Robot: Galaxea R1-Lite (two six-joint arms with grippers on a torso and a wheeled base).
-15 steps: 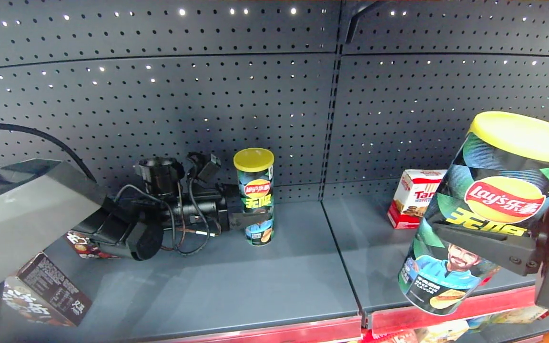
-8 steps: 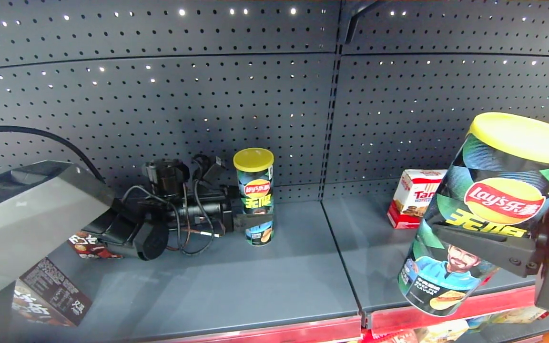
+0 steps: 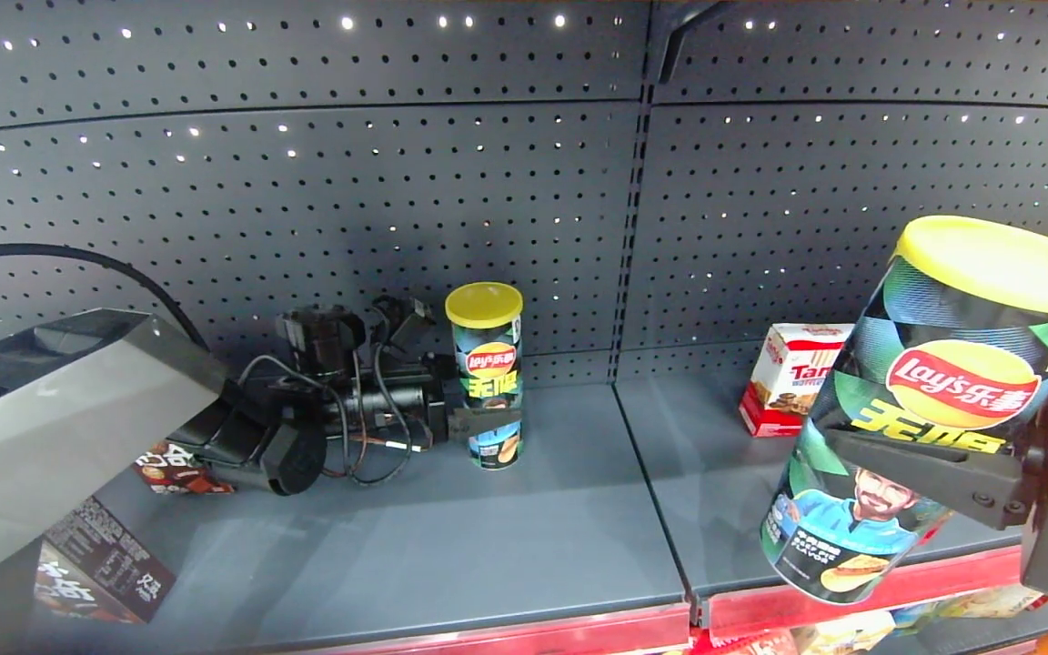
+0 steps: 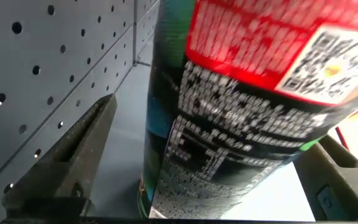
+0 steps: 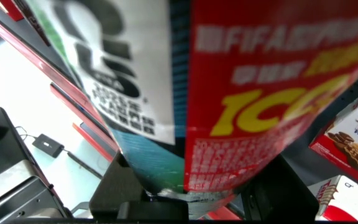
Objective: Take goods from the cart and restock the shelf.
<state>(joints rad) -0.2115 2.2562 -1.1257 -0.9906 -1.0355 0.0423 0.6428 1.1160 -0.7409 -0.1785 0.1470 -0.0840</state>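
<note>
I see left gripper (image 3: 495, 417) spread open, straddling upright can (image 3: 486, 355), lid up, left of wafer box (image 3: 788, 377). Right gripper (image 3: 861, 446) clamps tilted can (image 3: 942, 364), lid leaning away from box.

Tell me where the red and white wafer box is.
Head view: the wafer box stands on the right section of the shelf by the pegboard, behind the raised chip can.

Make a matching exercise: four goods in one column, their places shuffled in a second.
1 far can
2 near can
3 wafer box
4 dark box

A tilted, in right gripper
B front left of shelf
C upright, inside open left gripper
D back right of shelf

Pairs: 1-C, 2-A, 3-D, 4-B
</note>
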